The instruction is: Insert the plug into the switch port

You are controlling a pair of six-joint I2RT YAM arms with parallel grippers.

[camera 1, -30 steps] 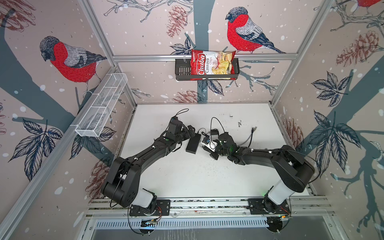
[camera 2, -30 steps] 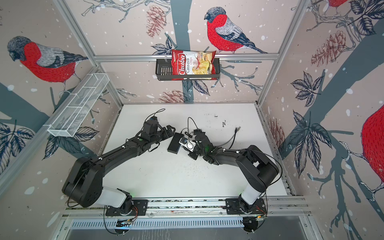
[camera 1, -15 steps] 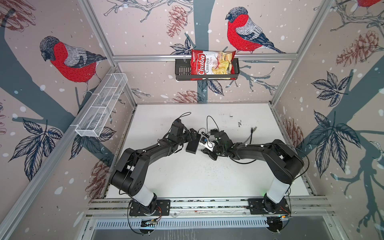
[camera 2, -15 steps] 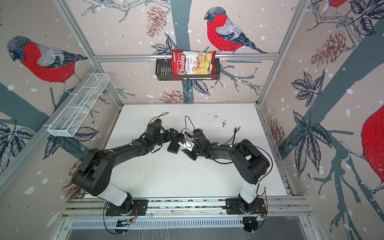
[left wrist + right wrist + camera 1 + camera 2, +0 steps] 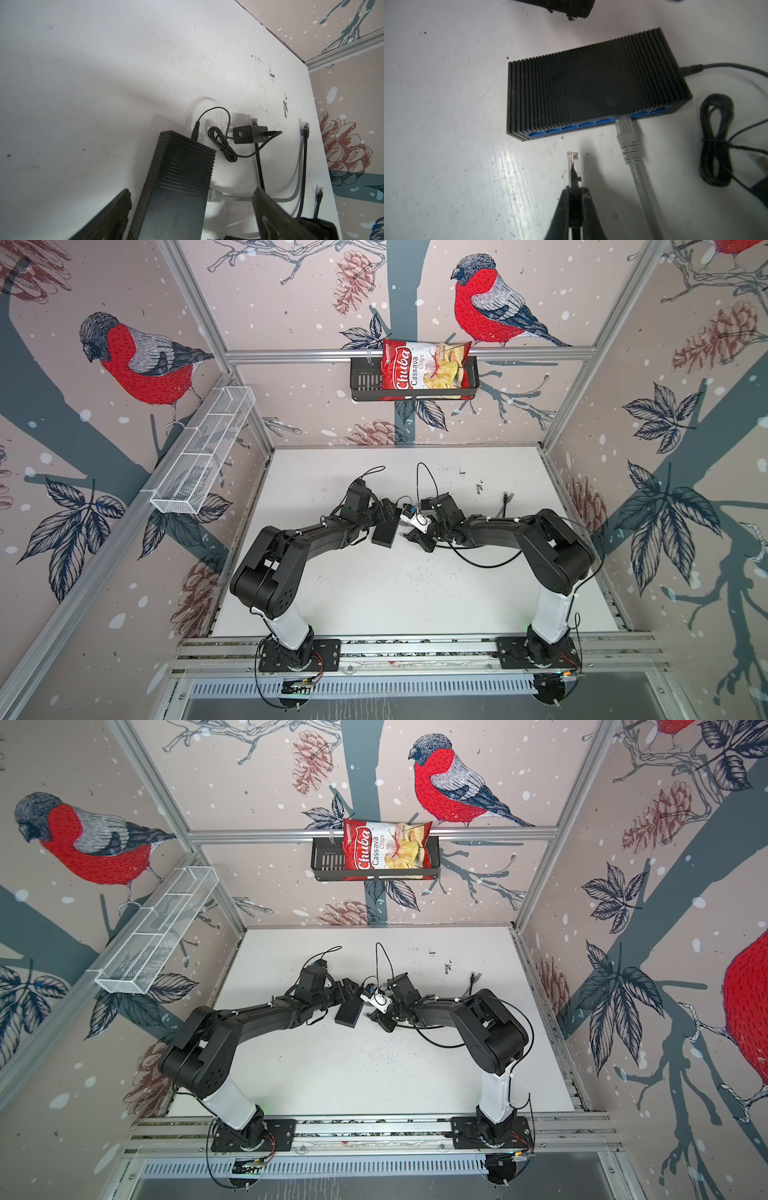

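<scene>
Your right gripper (image 5: 574, 190) is clamped tight on the black boot behind the clear plastic network plug (image 5: 572, 160), so the see-through tip sticks out ahead of the fingers with its little contacts catching the light. That plug isn't in yet: it hovers just short of the flat black ribbed switch box (image 5: 591, 83), facing the row of blue ports (image 5: 584, 125) with a clear gap of white tabletop (image 5: 446, 104) between them. I'd call the pick-up and rough line-up done; the final push and the seating are what's left. A grey rubbery cable plug (image 5: 626, 133) is seated in one port, and yours points at the free stretch on the far side of it from the power cord. The switch lies flat, hard plastic with fine ridges across both ends and a smooth band in the middle. Your left gripper (image 5: 192, 190) has its jaws spread wide on either side of the switch's end, not squeezing it as far as I can see. Further out sit a bundled thin black cord (image 5: 716, 135) and its small black adapter block (image 5: 247, 134).
</scene>
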